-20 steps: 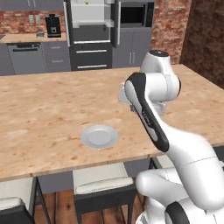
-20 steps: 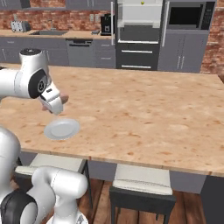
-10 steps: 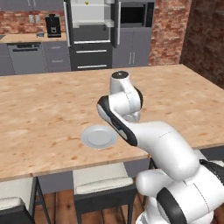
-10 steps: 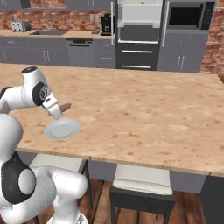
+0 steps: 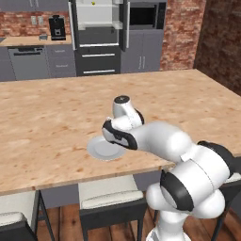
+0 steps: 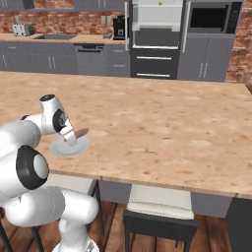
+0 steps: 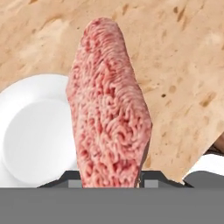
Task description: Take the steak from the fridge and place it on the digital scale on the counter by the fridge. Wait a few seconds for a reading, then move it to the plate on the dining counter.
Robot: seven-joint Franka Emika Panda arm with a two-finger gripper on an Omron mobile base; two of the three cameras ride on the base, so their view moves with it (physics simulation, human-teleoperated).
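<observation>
The gripper [image 6: 74, 137] holds the steak [image 7: 109, 105] just above the plate [image 6: 60, 148]. This looks like the last step. Next it should lower and release the steak over the plate's centre.

1. The arm has folded down toward the plate [image 6: 69, 146] since a second ago.
2. The gripper [image 6: 74, 139] now carries the steak [image 6: 80, 132] low over the plate's rim.

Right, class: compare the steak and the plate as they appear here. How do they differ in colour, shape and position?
The steak is pinkish-red with a rough, grainy surface; the plate is smooth and white. The steak is a long oval slab; the plate is round and shallow. The steak is held in the gripper above the dining counter; the plate lies flat on it.
</observation>
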